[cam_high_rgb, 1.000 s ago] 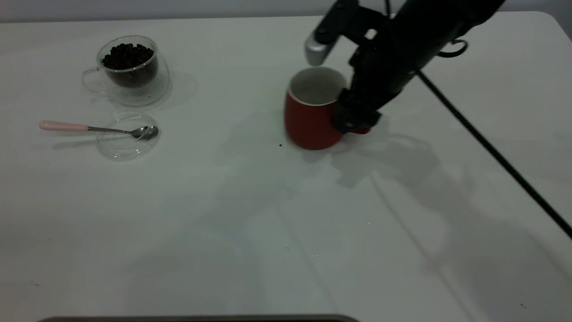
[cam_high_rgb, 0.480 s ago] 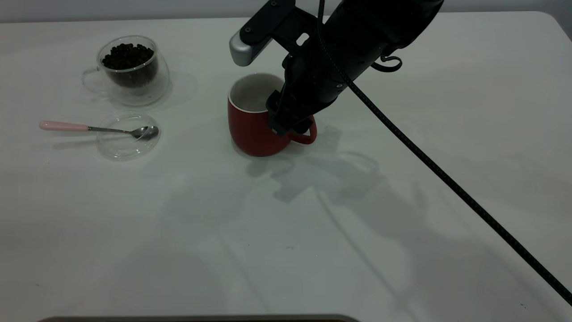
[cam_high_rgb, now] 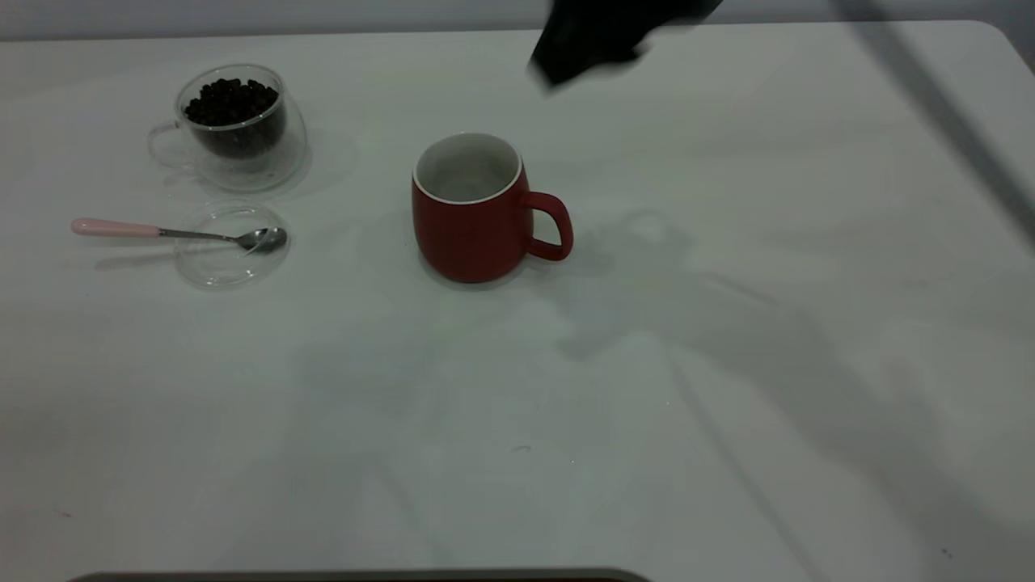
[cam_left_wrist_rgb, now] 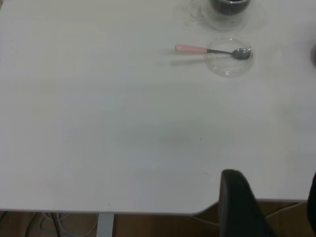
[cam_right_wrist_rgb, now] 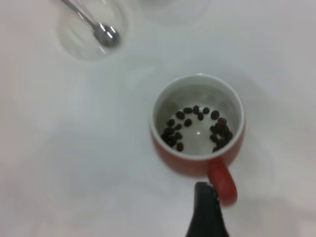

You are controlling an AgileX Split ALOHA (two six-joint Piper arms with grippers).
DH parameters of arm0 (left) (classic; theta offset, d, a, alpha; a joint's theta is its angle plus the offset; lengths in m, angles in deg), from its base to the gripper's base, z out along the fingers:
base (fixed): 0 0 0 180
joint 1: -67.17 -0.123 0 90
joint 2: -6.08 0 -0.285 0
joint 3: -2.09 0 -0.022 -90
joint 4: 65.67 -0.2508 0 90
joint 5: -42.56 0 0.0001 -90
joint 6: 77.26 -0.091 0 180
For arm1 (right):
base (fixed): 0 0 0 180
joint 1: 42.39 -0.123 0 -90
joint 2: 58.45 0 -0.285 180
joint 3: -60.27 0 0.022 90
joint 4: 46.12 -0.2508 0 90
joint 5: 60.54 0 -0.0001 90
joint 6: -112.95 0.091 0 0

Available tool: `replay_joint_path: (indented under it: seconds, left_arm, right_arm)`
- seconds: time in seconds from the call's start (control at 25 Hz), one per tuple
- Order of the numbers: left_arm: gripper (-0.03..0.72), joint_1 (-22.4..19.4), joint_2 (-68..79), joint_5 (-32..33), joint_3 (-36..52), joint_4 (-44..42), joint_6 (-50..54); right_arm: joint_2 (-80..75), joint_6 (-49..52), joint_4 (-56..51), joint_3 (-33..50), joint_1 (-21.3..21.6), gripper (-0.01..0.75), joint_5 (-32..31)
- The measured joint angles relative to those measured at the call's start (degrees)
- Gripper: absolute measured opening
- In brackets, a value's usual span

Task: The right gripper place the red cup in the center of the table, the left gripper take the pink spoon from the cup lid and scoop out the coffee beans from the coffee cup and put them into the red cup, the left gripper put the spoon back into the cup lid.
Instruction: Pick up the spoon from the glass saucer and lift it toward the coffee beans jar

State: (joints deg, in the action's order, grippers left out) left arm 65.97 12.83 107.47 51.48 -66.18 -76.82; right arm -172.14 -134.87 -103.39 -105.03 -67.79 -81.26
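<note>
- The table carries everything I need: the red cup stands upright near its middle, clear of both arms, with the loop handle pointing toward my right arm's side, so I judge the placing step done.
- My right gripper hangs high above the far edge, behind the red cup; one dark finger shows in its wrist view just below the cup handle, not touching it. Its fingers are wide apart; they hold nothing that I can see.
- My left gripper sits back past the table's near edge, well apart from the spoon, and two black tips show, one only in part. It is partly open.
- The coffee cup stands at the far left, filled with a heap of coffee beans.
- The red cup is not empty: the right wrist view shows a scatter of dark beans on its white floor.
- The cup lid lies just in front of the coffee cup, and holds the spoon's bowl.
- The pink spoon is what the next move turns on: its long axis runs across the table, metal bowl in the lid, pink handle jutting out over the table away from the red cup. The left arm is the nearer one.
</note>
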Motion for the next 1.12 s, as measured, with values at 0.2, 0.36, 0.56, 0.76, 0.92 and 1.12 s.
replay_joint_path:
  seconds: [0.2, 0.36, 0.56, 0.76, 0.92, 1.12]
  left_arm:
    - [0.399, 0.0, 0.0, 0.0, 0.0, 0.0, 0.0]
    - [0.399, 0.0, 0.0, 0.0, 0.0, 0.0, 0.0]
    - [0.399, 0.0, 0.0, 0.0, 0.0, 0.0, 0.0]
    - [0.399, 0.0, 0.0, 0.0, 0.0, 0.0, 0.0]
    - [0.399, 0.0, 0.0, 0.0, 0.0, 0.0, 0.0]
    - [0.399, 0.0, 0.0, 0.0, 0.0, 0.0, 0.0]
  right_arm:
    - [18.47, 20.38, 16.82, 6.03, 6.99, 0.594, -16.28]
    - [31.54, 41.68, 34.96, 10.32, 8.9, 0.594, -26.42]
    - [47.34, 56.86, 47.56, 17.89, 8.95, 0.594, -32.31]
    - [60.33, 59.06, 49.74, 22.06, 8.95, 0.594, -38.64]
    - [69.6, 59.04, 49.89, 25.54, 8.95, 0.594, -43.56]
    - [82.85, 58.71, 49.83, 30.8, 8.95, 0.594, -44.24]
